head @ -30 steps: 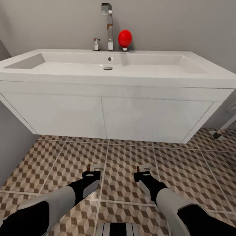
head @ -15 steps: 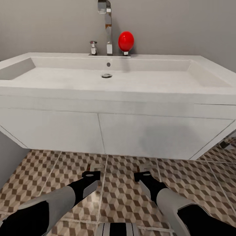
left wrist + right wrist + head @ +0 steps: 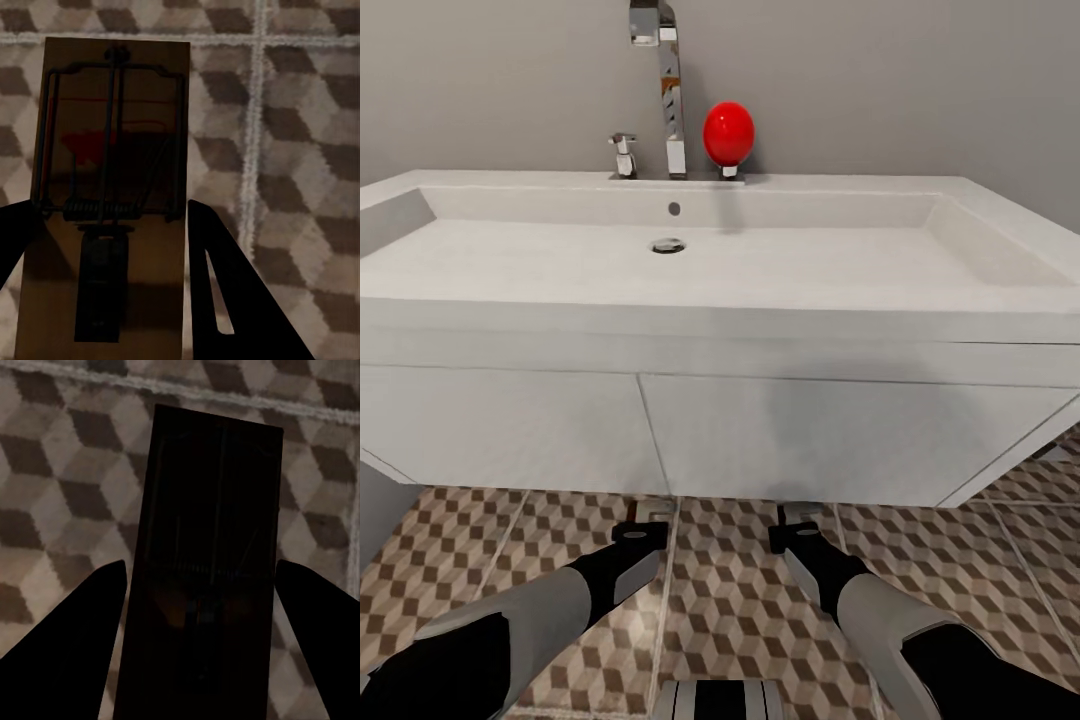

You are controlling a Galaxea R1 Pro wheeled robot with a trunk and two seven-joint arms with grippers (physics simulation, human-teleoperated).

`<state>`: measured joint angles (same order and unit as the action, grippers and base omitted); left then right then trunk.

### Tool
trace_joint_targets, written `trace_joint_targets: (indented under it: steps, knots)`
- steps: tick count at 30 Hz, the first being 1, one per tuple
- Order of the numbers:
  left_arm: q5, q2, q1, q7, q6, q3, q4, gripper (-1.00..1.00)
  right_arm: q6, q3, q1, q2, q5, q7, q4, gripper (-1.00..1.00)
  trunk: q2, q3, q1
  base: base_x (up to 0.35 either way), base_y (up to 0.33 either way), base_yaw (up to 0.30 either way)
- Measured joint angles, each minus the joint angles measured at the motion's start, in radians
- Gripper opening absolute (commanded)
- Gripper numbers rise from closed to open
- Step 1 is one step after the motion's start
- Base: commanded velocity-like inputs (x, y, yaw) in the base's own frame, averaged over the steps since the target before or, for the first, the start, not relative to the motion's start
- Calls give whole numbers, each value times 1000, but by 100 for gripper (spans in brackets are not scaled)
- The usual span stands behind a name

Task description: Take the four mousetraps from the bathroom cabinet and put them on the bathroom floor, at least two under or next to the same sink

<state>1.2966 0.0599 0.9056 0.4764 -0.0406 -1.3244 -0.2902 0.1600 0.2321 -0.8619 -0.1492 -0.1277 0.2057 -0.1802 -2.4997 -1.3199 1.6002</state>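
Note:
The long white sink with its flat-fronted vanity hangs on the wall straight ahead. Below its front edge, over the cube-patterned floor, both arms reach forward. My left gripper is shut on a mousetrap. In the left wrist view that brown board with its wire spring and red mark sits between the dark fingers. My right gripper is shut on a second mousetrap, seen in the right wrist view as a dark board between the fingers. The cabinet is in view.
A tall chrome faucet and a red rounded object stand on the sink's back ledge against the grey wall. A grey wall edge shows at the lower left. Tiled floor continues under the vanity and to the right.
The whole view has shifted: the sink has grown and come nearer, hiding more floor, so the camera has moved toward it. Both grippers keep their hold on the mousetraps.

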Motion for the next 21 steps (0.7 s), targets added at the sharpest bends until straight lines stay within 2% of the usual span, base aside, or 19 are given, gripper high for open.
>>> trace_joint_targets:
  steps: [3,21]
  knots:
    - [0,0,0,0,-1,0,-1,-100,0,0,0,0,0,0,0,-100,0,0,0,0,0,0]
    - [2,0,0,0,1,2,2,-100,0,0,0,0,0,0,0,-100,-4,-70,8,0,0,0]
